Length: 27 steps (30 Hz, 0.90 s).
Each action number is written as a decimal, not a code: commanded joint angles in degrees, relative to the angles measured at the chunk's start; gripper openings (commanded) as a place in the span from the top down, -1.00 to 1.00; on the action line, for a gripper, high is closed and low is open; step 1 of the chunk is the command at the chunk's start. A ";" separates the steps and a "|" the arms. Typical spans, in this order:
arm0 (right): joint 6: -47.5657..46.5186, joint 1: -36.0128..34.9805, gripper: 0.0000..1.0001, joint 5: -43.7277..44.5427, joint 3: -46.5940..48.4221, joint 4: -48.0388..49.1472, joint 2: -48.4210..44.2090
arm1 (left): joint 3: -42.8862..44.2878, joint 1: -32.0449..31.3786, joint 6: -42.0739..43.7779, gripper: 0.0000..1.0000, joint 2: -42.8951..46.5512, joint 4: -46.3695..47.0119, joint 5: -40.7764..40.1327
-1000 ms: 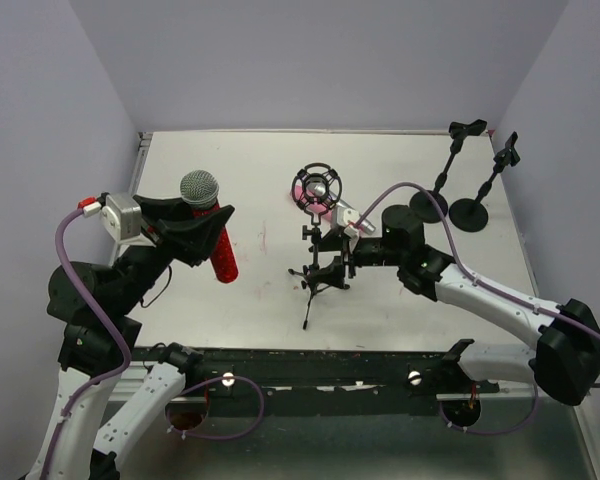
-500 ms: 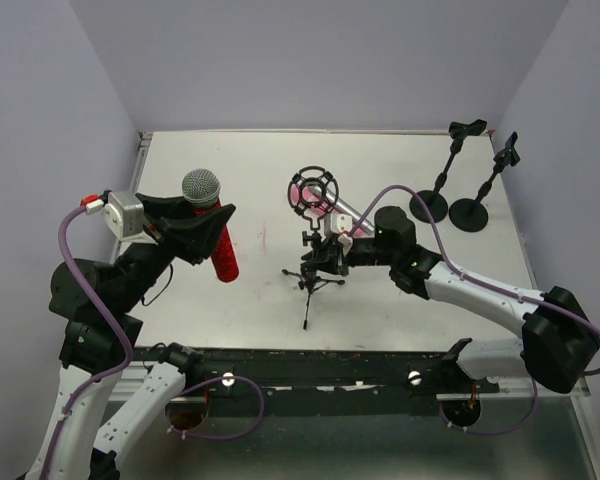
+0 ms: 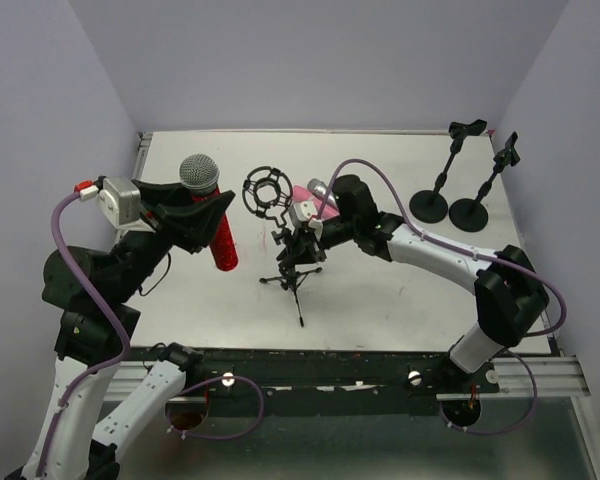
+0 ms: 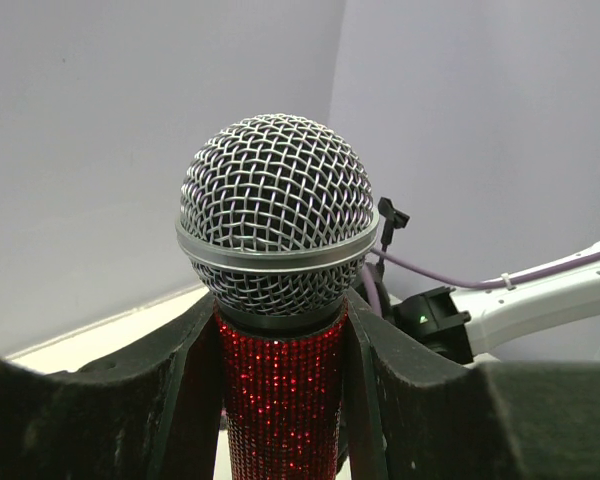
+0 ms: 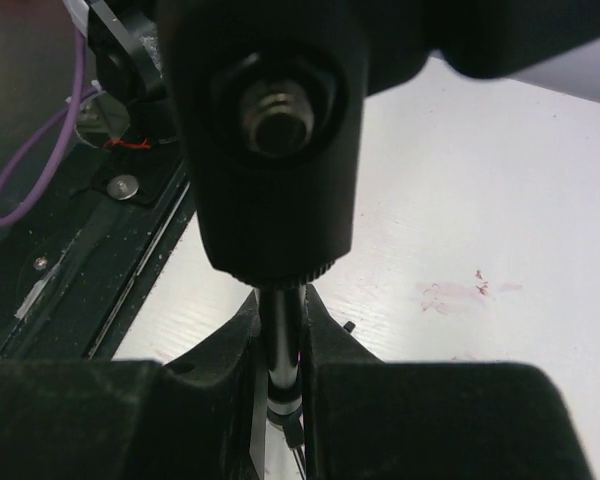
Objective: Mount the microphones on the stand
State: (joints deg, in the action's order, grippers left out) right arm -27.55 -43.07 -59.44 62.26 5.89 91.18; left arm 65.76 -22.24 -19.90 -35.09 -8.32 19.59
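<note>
My left gripper (image 3: 212, 214) is shut on the glittery red microphone (image 3: 220, 245), which stands upright with its silver mesh head (image 4: 276, 215) on top. In the left wrist view the fingers (image 4: 378, 385) press on both sides of the red body (image 4: 282, 400). My right gripper (image 3: 300, 238) is shut on the thin pole (image 5: 283, 345) of a black tripod stand (image 3: 292, 282), under its ring-shaped mount (image 3: 263, 190). A pink microphone (image 3: 302, 193) and a silver-grey one (image 3: 319, 187) lie behind it, mostly hidden by the right arm.
Two more black stands with round bases (image 3: 429, 207) (image 3: 469, 213) and clips on top stand at the back right. The right arm reaches across the middle of the table (image 3: 410, 290). The table's front rail (image 5: 90, 270) shows near the tripod.
My right gripper closed on the tripod stand's pole and pulled the stand to the left, nearer the red microphone. The left gripper rose slightly with the microphone.
</note>
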 commanded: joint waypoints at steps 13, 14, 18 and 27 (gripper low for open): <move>-7.61 1.32 0.84 -8.41 6.47 -11.34 6.99 | 14.40 -0.26 2.85 1.00 -21.41 18.41 6.33; -7.34 1.41 0.84 -8.85 6.73 -11.34 7.26 | 14.83 -0.35 2.85 1.00 -22.47 19.55 6.85; -6.47 1.67 0.84 -9.99 7.00 -11.25 8.23 | 16.59 -0.61 3.38 1.00 -27.04 22.81 7.74; -5.85 2.55 0.84 -10.35 7.17 -11.25 8.67 | 16.33 -1.32 7.16 1.00 -30.12 23.78 8.97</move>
State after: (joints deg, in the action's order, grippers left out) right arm -33.01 -41.12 -68.84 69.82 -2.63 97.47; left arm 81.12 -23.33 -15.73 -65.52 10.96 26.06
